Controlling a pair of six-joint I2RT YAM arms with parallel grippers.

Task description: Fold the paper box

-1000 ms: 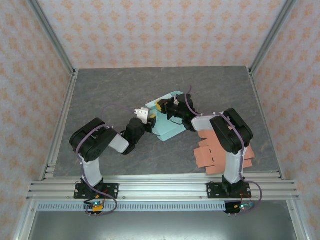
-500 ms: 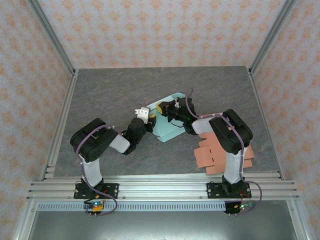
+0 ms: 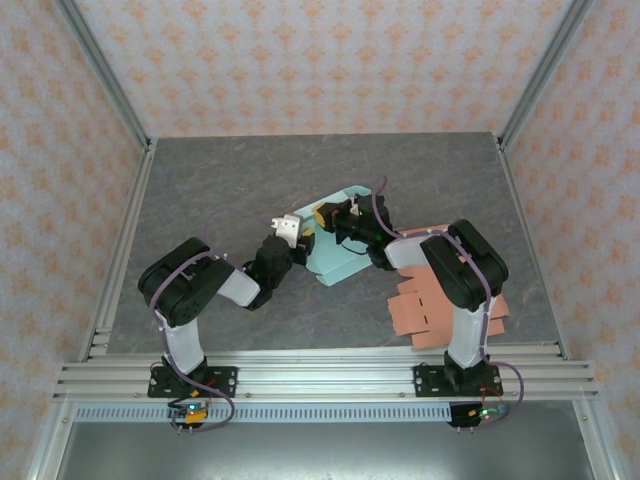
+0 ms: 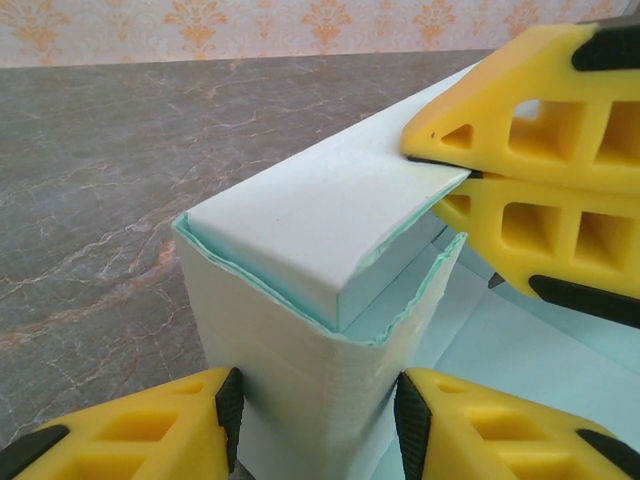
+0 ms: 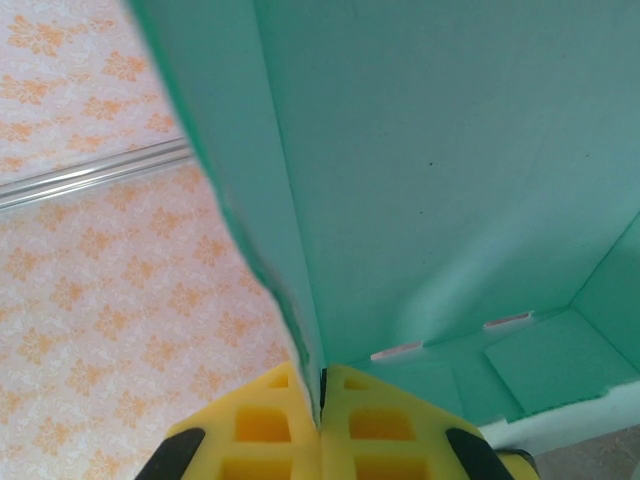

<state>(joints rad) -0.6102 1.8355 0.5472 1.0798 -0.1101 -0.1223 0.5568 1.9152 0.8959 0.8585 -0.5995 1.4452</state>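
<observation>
Step in hand: closing one end of the paper box [image 3: 338, 260]. It sits near the middle of the table [image 3: 200, 190], base flat, one end stood up.

My left hand [image 4: 315, 425] is about half open and straddles the upright corner wall. Both pads look pressed against the paper, so I read it as a bracing hold. My right hand [image 4: 430, 165] is fully closed, pinching the edge of the top flap [image 4: 300, 225] that is bent over that corner.

Judgement: the flap is folded over but not tucked, as a gap shows between it and the wall beneath. The next move needs the right hand to press the flap down and inward while the left keeps the wall square. The paper is thin, and too hard a squeeze could buckle it.

Views:
- Left wrist: the gap and the wavy cut edges, too small to tell from the top.
- Right wrist: two slots [image 5: 397, 350] in the box interior, probably for locking tabs.
- Top: a pink cardboard blank [image 3: 440, 300] lying flat near the table's near right corner, apart from the box.
</observation>
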